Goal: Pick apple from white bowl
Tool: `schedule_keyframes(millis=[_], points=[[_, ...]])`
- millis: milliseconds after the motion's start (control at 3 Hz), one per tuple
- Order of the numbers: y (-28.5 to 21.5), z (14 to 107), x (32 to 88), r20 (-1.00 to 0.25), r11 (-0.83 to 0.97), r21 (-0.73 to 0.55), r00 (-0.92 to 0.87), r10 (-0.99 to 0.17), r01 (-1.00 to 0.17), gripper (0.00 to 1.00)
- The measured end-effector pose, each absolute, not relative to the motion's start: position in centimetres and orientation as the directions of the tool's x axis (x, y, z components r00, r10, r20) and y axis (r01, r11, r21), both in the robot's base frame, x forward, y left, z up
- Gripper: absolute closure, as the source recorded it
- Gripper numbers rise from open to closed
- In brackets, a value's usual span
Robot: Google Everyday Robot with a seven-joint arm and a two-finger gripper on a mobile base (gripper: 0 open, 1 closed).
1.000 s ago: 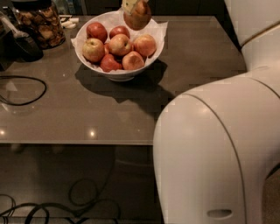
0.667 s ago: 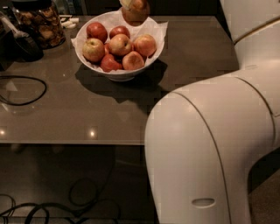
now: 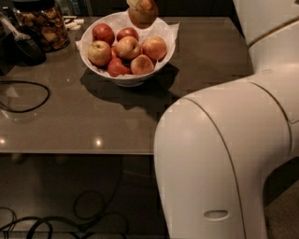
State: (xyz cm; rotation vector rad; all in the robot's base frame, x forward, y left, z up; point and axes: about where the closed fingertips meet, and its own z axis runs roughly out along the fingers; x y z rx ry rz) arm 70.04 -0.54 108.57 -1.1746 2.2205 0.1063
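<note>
The hand (image 3: 135, 3) sits at the top edge of the view, above the far rim of the white bowl (image 3: 127, 80). Only a pale sliver of it shows. It is opening around the apple (image 3: 143, 13), which hangs clear of the bowl, with the paper lining (image 3: 166, 31) and the far rim below it.

Risk: the grip is mostly out of view, so its security cannot be confirmed. A smooth, round skin can slip under a shallow or off-centre hold. The apple would then drop onto the other apples (image 3: 128, 47) or the rim, and could roll across the desk (image 3: 70, 126). A sideways swing could also carry it toward the glass jar (image 3: 44, 25) at the left.

Appearance: the apple is yellow-brown with a red flush, and duller than the fruit heaped in the bowl. The robot's white arm housing (image 3: 224, 154) fills the right foreground, well apart from the bowl.
</note>
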Motion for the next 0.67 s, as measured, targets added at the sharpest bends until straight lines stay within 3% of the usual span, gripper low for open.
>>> schedule_keyframes(millis=[667], points=[[-0.54,108.57,70.04,-0.554,0.602,-0.207,-0.415,-0.722,-0.771,0.36]])
